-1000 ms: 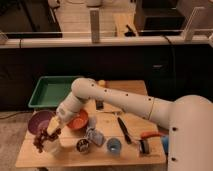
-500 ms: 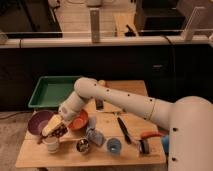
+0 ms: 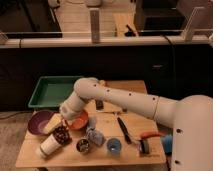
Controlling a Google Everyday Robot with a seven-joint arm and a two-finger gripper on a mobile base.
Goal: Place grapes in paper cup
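The grapes (image 3: 61,134) sit at the mouth of the paper cup (image 3: 48,146), which lies tilted near the front-left corner of the tabletop (image 3: 100,157). The gripper (image 3: 63,126) hangs just above the bunch with its jaws spread wide, though whether it touches the berries cannot be told. A purple bowl (image 3: 34,120) stands toward the left edge, an orange bowl (image 3: 80,120) is just right of the gripper, and a small steel cup (image 3: 83,145) is near the front edge.

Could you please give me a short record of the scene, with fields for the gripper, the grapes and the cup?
gripper: open, just above the grapes, beside the orange bowl
grapes: at the mouth of the paper cup
paper cup: front left of the table, looks tilted
nearby: purple bowl, steel cup, blue cup
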